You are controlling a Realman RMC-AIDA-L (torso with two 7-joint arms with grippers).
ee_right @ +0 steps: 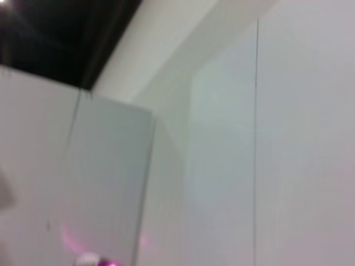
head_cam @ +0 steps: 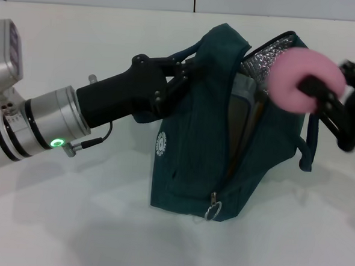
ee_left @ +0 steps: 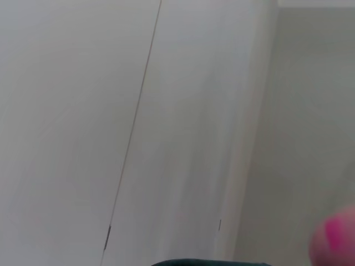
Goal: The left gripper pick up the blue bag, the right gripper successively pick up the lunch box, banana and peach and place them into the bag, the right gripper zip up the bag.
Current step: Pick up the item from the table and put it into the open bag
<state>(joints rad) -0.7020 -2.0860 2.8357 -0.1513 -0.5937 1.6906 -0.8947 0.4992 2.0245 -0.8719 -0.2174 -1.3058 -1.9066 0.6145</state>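
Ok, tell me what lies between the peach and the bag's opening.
Nothing: in the head view the peach hangs right at the blue bag mouth.

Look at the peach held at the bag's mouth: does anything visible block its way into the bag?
Nothing visible does. The right gripper holds the peach right at the unzipped opening of the blue bag, which the left gripper holds up by its top. The silver lining shows behind the peach.

The black two-finger left gripper on its silver cylindrical wrist is reaching in from the left, fingers clamping. The all-black, screw-studded right gripper is entering from the right, fingers pinching.
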